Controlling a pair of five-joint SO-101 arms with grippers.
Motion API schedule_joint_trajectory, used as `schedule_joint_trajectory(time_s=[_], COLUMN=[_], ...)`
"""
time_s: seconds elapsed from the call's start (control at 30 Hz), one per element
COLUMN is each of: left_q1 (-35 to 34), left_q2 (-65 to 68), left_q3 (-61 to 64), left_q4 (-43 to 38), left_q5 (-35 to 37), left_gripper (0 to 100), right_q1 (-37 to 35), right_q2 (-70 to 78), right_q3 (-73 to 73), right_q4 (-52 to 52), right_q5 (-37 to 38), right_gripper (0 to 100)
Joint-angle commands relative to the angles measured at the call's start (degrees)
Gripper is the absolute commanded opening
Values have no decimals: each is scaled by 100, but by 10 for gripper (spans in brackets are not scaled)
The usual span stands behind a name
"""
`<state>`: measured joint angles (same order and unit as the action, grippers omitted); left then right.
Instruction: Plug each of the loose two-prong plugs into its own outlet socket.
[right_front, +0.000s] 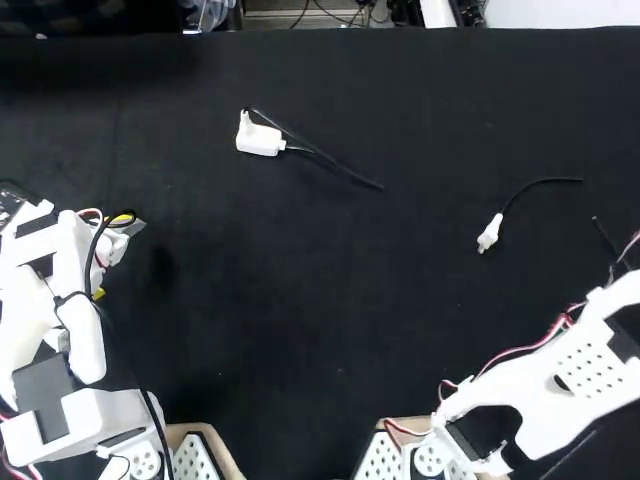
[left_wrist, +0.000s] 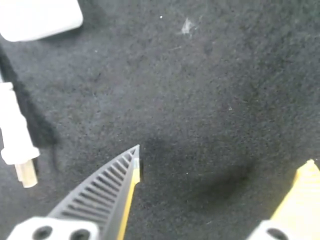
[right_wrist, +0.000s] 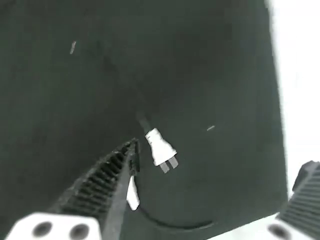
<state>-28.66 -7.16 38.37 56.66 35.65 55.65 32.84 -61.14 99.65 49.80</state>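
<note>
At the tabletop's (right_front: 330, 300) near left corner the left arm (right_front: 60, 300) is covering the cloth beneath it. The left gripper (left_wrist: 223, 155) is hanging over bare black cloth with its jaws spread wide and nothing between them. Near one of its fingers (left_wrist: 107, 192) a short white plug (left_wrist: 14, 127) is lying with its prong end bare. Its dark lead (left_wrist: 22, 100) is running toward a rounded white block (left_wrist: 40, 17) that is being cut off at the frame's edge. Both are probably lying ahead of that arm in the high view. Left of the middle, toward the far edge, a white outlet block (right_front: 260, 143) is lying flat, any marking on it too small to read. A small plug body (right_front: 245, 120) is sitting against its left end, and whether it is seated in a socket is too small to tell. A thin black cable (right_front: 335, 167) is trailing from there toward the middle. Toward the right edge a loose two-prong plug (right_front: 488, 236) is lying well apart from the block, its own cord (right_front: 535, 185) arcing off to the right. The right wrist view is showing another plug's two prongs (right_wrist: 170, 165) bare. A white scrap (right_wrist: 131, 196) is being half hidden behind a ribbed finger (right_wrist: 107, 185) and is hard to make out. The right arm (right_front: 570, 370) is crossing the near right corner, cut off there, and the right gripper (right_wrist: 222, 154) is hovering beyond the high view's right edge with its jaws wide apart and empty.
</note>
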Motion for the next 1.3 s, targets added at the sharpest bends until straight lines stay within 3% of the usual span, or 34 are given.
schedule_joint_trajectory(time_s=[0.0,0.13,0.33,0.6,0.9,1.27], left_q1=[-48,-374,-1815,-3512,-3108,-2703], left_q2=[-290,-325,-800,-905,765,2936], left_q3=[-31,-295,-1288,-2062,-2193,-3916], left_q4=[-18,281,1556,1916,1143,1116], left_q5=[-62,-554,-1081,-1204,-756,-756], left_gripper=[446,446,446,446,446,446], right_q1=[97,70,62,-229,-510,-457], right_q2=[-303,-303,-259,-259,-259,-251], right_q3=[1130,1833,2598,3064,3626,3635], right_q4=[158,141,114,105,105,-88], right_q5=[413,413,448,897,932,932], right_gripper=[459,459,459,459,459,459])
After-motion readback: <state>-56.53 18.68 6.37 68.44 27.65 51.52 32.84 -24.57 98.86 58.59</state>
